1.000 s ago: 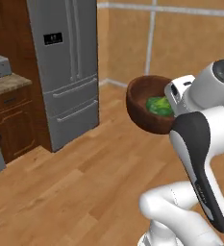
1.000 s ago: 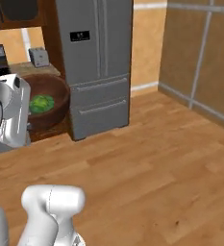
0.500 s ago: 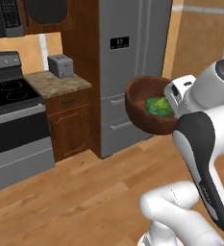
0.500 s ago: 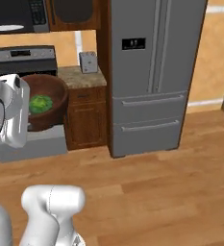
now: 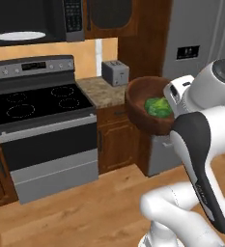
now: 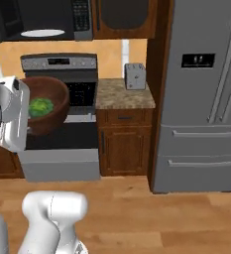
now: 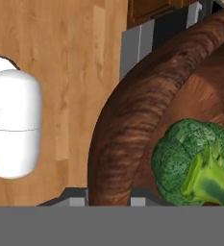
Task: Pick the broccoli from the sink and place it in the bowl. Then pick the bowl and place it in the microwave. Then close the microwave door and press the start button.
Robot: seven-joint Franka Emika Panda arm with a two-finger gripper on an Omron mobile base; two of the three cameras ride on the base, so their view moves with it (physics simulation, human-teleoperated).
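Closest to us, our gripper [image 7: 109, 199] is closed partway on the thick near wall of the bowl [image 5: 150, 108], one finger inside and one outside, and holds the bowl up in the air beside the arm. The fingertips themselves are cut off at the bottom of the hand view, so we judge the grip from the rim that runs down between them. The broccoli [image 5: 158, 107] lies loose inside the bowl. We judge the bowl stiff, fairly heavy and hung from one edge, so it could tip; the floret is light and may roll if we tilt. The wall is the sound place to hold.

Farther off stand the stove [image 5: 44, 120], the toaster [image 5: 115, 72] on the counter, and the refrigerator [image 6: 206, 89]. Highest and farthest is the microwave [image 5: 34, 21], its white turntable plate [image 5: 20, 35] showing. Its door is partly out of frame.
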